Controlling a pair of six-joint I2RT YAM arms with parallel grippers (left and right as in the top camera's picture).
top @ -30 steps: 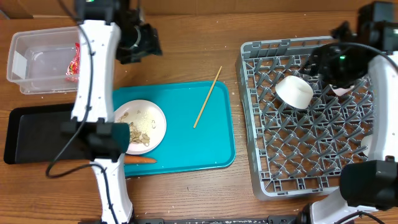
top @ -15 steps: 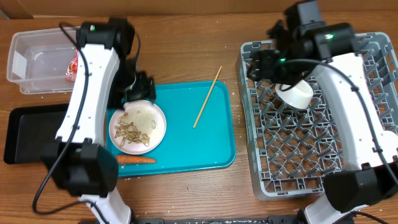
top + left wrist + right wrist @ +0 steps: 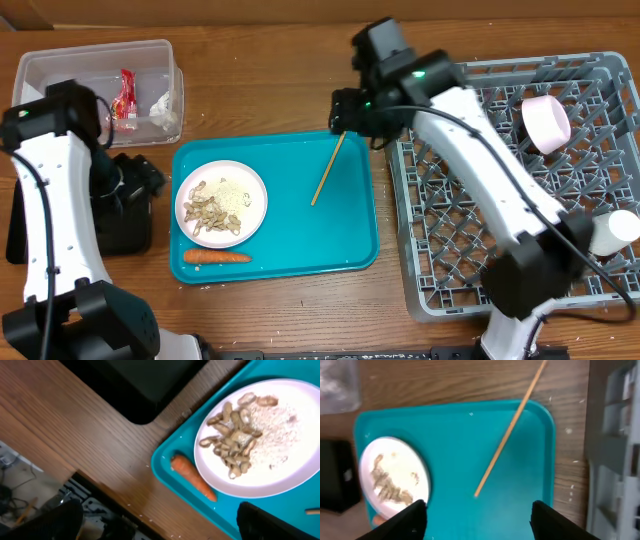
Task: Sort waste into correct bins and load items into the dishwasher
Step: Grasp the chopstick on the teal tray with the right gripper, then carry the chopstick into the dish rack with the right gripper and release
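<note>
From overhead, the left gripper [image 3: 138, 182] hangs over the black tray [image 3: 18, 228]. The plate [image 3: 221, 203] of scraps [image 3: 208, 212] and the carrot [image 3: 217, 256] lie just beside it on the teal tray [image 3: 300, 240]. The right gripper [image 3: 345, 108] hovers above the chopstick's [image 3: 328, 170] far end, close to the rack [image 3: 480, 250] on the worktop [image 3: 280, 70]. In the left wrist view the fingers [image 3: 270, 520] stand wide apart and empty, with the plate and carrot ahead of them. In the right wrist view the fingers [image 3: 402, 520] are apart and hold nothing; the chopstick lies ahead between them.
</note>
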